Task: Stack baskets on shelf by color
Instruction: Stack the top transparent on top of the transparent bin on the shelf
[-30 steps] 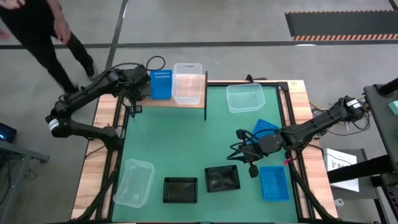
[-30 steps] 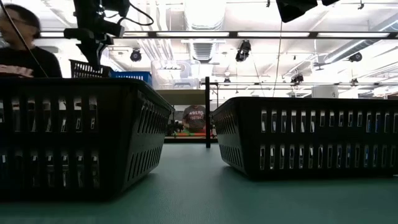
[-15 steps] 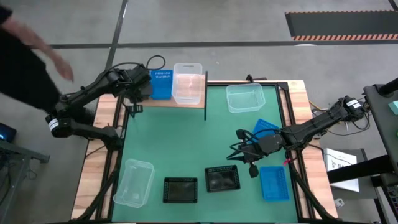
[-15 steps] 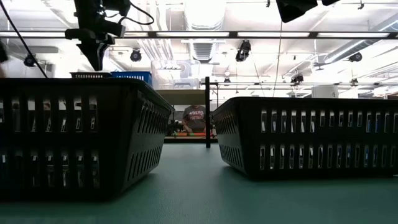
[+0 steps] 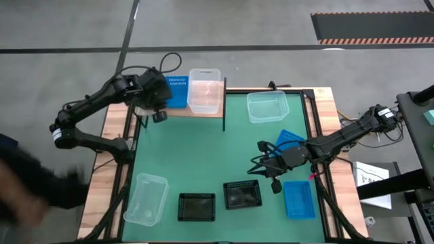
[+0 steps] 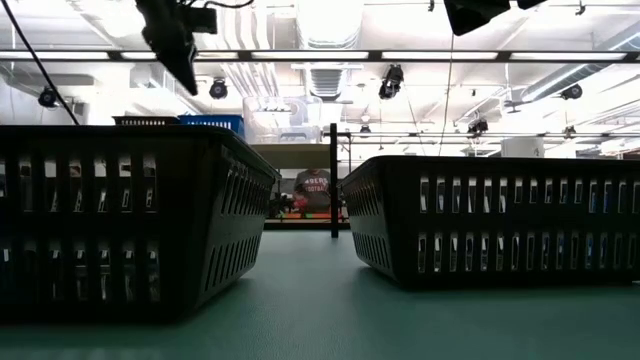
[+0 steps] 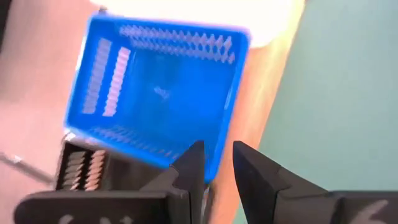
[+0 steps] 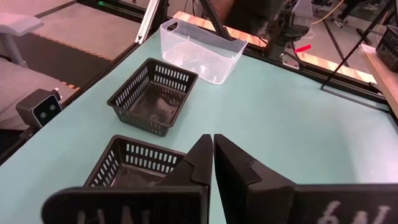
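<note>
My left gripper (image 5: 158, 115) hangs narrowly open and empty above the shelf (image 5: 196, 110) at its near left edge. In the left wrist view (image 7: 216, 158) it is over the near rim of a blue basket (image 7: 155, 99). A black basket (image 7: 84, 171) stands beside the blue one on the shelf's left end, and a clear basket (image 5: 205, 90) on its right. My right gripper (image 5: 266, 171) is shut and empty above the mat, beside a black basket (image 5: 243, 194).
On the mat lie a second black basket (image 5: 196, 207), a clear basket (image 5: 146, 198) at the near left, a clear basket (image 5: 267, 106) at the far right, and two blue baskets (image 5: 288, 140) (image 5: 298, 198) by the right arm. A blurred person (image 5: 27, 190) stands left of the table.
My left gripper has set the tilted black basket down level on the shelf's left end, then come away from it, rising and moving slightly toward the table's right edge. The person has moved from the far left to the near left of the table.
</note>
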Controlling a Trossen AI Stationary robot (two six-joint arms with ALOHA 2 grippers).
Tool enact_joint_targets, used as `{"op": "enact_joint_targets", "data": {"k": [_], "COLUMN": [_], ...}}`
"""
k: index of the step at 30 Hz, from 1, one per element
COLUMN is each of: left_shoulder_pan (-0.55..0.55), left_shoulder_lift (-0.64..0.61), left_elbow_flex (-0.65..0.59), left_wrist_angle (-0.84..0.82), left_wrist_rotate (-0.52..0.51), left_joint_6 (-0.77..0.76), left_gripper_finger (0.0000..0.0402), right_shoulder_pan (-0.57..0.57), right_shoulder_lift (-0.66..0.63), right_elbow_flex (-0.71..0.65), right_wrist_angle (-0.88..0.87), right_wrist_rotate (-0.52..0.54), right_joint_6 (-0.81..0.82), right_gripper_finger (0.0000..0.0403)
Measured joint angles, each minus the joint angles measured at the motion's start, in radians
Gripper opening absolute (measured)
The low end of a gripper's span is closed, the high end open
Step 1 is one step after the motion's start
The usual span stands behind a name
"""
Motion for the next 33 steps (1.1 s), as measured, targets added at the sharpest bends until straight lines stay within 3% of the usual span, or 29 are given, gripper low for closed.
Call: {"op": "enact_joint_targets", "data": {"k": [6,9,14,21,31,33], "left_shoulder_pan": [-0.151,-0.275,-0.502,-0.762,-0.957,-0.968], "left_shoulder_lift": [-0.027,-0.047,-0.075,-0.061,-0.042,-0.045], "left_elbow_flex": [-0.005,-0.009,-0.037,-0.080,-0.299,-0.330], "left_wrist_angle": [0.086,0.147,0.298,0.517,0.818,0.837], "left_wrist_rotate": [0.004,-0.004,-0.110,-0.136,-0.211,-0.225], "left_joint_6": [-0.115,-0.188,-0.294,-0.324,-0.297,-0.296], "left_gripper_finger": [0.0068,0.0068,0.0067,0.0067,0.0067,0.0067], "right_shoulder_pan": [0.000,0.000,0.000,0.000,0.000,0.000], "right_shoulder_lift": [0.000,0.000,0.000,0.000,0.000,0.000], "right_elbow_flex": [0.000,0.000,0.000,0.000,0.000,0.000], "right_wrist_angle": [0.001,0.002,0.003,0.015,0.019,0.031], "right_wrist_rotate": [0.000,0.001,0.004,0.004,0.009,0.061], "right_joint_6": [-0.007,-0.010,-0.003,0.013,0.044,0.081], "right_gripper_finger": [0.0009,0.0009,0.0009,0.0009,0.0009,0.0009]}}
